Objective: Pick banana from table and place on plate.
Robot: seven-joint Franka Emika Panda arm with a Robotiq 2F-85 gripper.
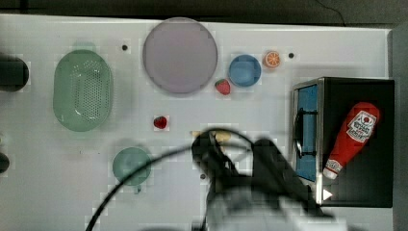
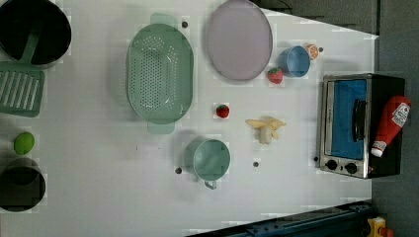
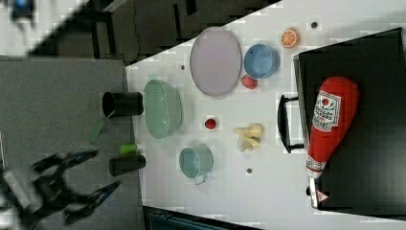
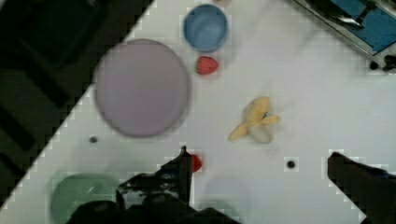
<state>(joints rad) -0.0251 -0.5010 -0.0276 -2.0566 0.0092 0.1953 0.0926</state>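
My end effector [image 4: 257, 163] stood wide and empty above the banana [image 4: 256, 121], which lay on the table [image 4: 303, 93], ready to straddle it before carrying it to the plate [image 4: 140, 88].

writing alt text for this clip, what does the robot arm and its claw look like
In the top view the arm is a bulky shape, black nearer the claw and pale grey-white toward the picture's lower edge, with a thin black cable looping off toward the top view's left. In the wrist view the claw has two dark, almost black fingers, with no markings I can make out.
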